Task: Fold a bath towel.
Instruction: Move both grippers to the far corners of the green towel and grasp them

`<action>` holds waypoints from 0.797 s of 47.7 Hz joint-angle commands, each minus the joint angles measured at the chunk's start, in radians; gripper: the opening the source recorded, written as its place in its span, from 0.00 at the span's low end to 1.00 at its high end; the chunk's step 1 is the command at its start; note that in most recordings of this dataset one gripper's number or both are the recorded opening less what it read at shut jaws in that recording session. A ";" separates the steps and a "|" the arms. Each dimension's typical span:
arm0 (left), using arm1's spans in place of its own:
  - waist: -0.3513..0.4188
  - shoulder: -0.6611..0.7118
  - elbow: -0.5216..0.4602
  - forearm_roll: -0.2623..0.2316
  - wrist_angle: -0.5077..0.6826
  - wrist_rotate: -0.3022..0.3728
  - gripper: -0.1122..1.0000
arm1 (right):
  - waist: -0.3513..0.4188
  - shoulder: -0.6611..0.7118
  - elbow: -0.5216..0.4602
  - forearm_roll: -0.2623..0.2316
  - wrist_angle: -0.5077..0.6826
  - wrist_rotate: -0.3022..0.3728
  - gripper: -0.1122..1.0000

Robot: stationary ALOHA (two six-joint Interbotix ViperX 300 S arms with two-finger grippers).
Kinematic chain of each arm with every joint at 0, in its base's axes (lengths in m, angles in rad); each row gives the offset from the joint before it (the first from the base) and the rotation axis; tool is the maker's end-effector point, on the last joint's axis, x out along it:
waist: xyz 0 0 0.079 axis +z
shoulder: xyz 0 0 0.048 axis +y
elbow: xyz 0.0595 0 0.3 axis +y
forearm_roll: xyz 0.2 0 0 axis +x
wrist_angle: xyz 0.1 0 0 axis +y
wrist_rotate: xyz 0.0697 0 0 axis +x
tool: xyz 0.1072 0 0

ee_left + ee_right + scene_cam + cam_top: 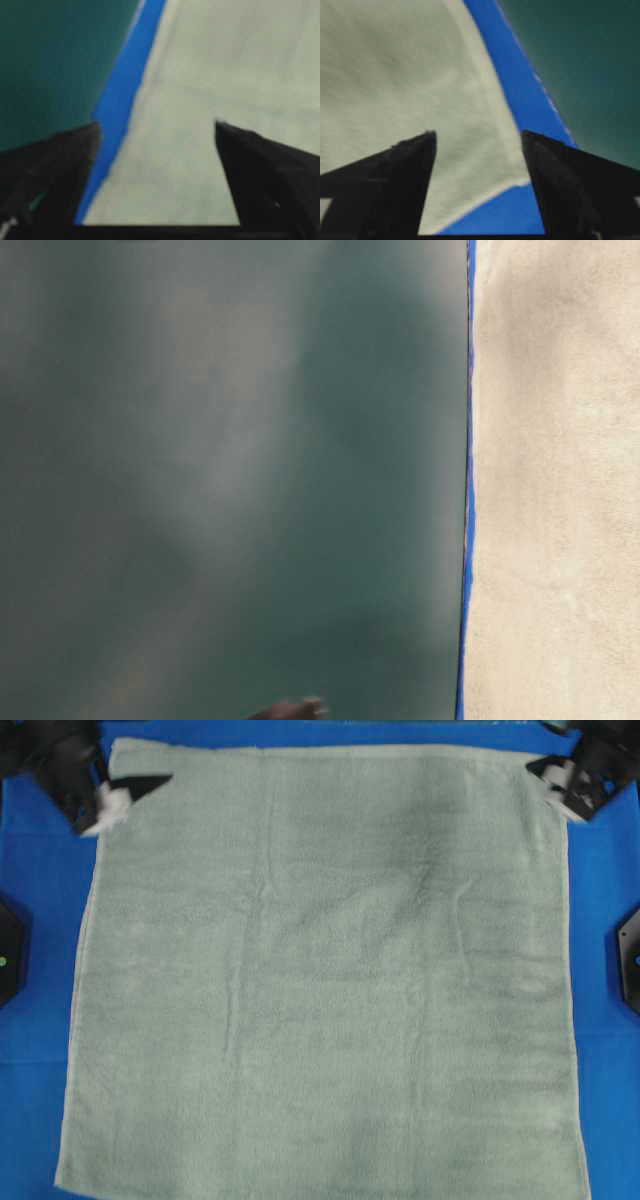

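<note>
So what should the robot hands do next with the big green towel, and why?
Probably lower both and pinch the far corners. The towel lies flat and unfolded, and the left hand and right hand sit open right at those corners, holding nothing.

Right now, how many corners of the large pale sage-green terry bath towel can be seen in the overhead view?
3: top left, by the open left gripper, top right, by the open right gripper, and bottom left. The bath towel runs past the bottom edge, hiding its lower right corner.
</note>
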 commanded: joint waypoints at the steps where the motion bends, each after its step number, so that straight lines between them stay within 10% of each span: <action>1: 0.048 0.100 -0.040 0.003 -0.009 0.026 0.88 | -0.031 0.095 -0.048 -0.014 -0.018 -0.008 0.67; 15: 0.144 0.408 -0.051 0.003 -0.173 0.104 0.89 | -0.120 0.408 -0.077 -0.014 -0.160 -0.058 0.66; 38: 0.219 0.621 -0.081 0.000 -0.233 0.132 0.87 | -0.204 0.525 -0.046 -0.014 -0.276 -0.069 0.65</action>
